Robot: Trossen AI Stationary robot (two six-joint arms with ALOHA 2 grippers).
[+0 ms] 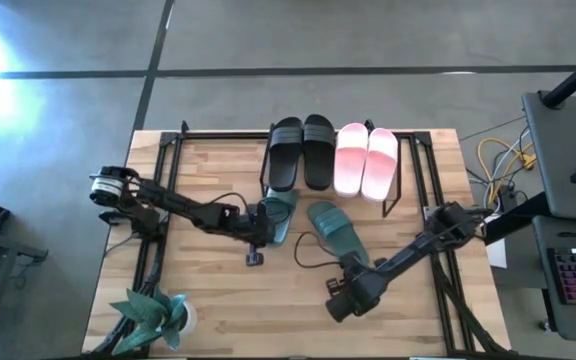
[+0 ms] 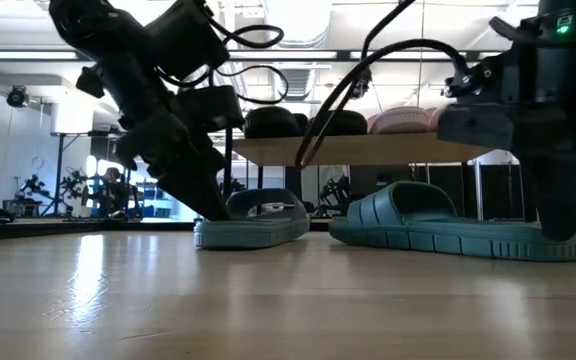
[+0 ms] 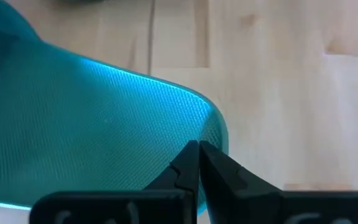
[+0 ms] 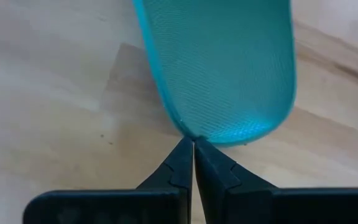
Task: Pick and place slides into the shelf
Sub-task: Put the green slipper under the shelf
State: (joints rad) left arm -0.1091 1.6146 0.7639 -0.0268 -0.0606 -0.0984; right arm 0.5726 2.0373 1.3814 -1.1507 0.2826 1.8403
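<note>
Two teal-green slides lie sole-down on the wooden table. The left one (image 1: 280, 212) (image 2: 253, 228) has its far end under the shelf's near edge; the right one (image 1: 336, 232) (image 2: 448, 228) lies in front of the shelf. The shelf (image 1: 333, 160) carries the black pair (image 1: 302, 150) and the pink pair (image 1: 366, 160) on its plank top. My left gripper (image 1: 265, 228) (image 3: 197, 148) is shut at the left slide's near end. My right gripper (image 1: 356, 268) (image 4: 193, 144) is shut at the right slide's near end. My left gripper meets the left teal slide with its shut fingertips at the rim of the rounded near end (image 3: 211, 127), slanting down from the table's left. The slide lies flat on the table. My right gripper has its shut fingertips against the edge of the right teal slide's rounded near end (image 4: 188, 132), slanting down from the table's near right. That slide also lies flat on the table.
A teal-green potted plant (image 1: 158, 312) stands at the table's near left corner. Black frame rails (image 1: 163, 200) (image 1: 430, 190) run along both sides of the table. A small dark part (image 1: 255, 258) is attached to the left gripper. Bare table (image 1: 258, 310) stretches toward the near edge.
</note>
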